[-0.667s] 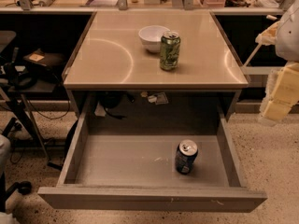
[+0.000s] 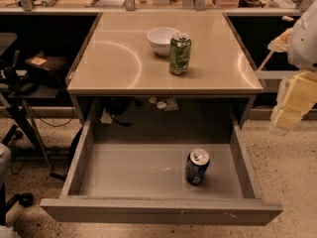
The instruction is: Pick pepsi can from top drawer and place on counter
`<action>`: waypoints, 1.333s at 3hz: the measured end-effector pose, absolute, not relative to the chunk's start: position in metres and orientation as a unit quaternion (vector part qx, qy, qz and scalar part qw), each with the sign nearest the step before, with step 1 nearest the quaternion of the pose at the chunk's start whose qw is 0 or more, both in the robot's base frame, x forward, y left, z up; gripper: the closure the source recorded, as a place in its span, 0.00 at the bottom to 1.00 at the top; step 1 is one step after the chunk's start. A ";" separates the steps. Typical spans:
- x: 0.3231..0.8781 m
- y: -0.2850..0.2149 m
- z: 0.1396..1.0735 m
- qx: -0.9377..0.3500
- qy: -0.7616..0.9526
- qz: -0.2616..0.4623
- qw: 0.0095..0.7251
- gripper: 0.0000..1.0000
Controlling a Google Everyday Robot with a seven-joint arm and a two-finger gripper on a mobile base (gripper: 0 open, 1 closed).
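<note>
1. Drawer first, nearest to where I stand: the top drawer is wide open. Its flat front panel faces me, and its scuffed bottom holds only one thing.
2. The pepsi can stands upright on that bottom, right of the middle and nearer the front panel than the back. It is clear of the right wall, with its silver top and pull tab facing up.
3. The pincer hangs off to the right of the drawer, over the floor. It sits higher than the side wall and well apart from the can. It is not on the can, and it is released, not clenched.
4. I judge the step in hand to be the reach.
   - To do it well, the pincer should travel in over the right wall, centre above the can and come straight down.
   - It should take the can around the middle of its body, not at the rim.
   - The can sits forward of the overhanging edge above, so a vertical approach looks free.
5. Farther back and higher is the counter. A green can stands by a white bowl; I cannot tell whether they touch. The left and front parts look the safer place to set down, away from both.
</note>
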State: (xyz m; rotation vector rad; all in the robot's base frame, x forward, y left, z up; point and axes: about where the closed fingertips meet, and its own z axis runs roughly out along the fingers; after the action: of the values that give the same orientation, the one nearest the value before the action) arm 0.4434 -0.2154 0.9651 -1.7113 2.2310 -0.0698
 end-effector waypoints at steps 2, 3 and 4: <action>0.455 -0.222 0.854 -0.563 0.815 0.068 0.121 0.00; 0.439 -0.222 0.797 -0.542 0.826 0.130 0.089 0.00; 0.407 -0.199 0.753 -0.534 0.810 0.234 0.069 0.00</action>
State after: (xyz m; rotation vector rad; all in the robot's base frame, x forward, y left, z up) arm 0.4073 -0.1993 0.7534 -1.6076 2.4380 0.7034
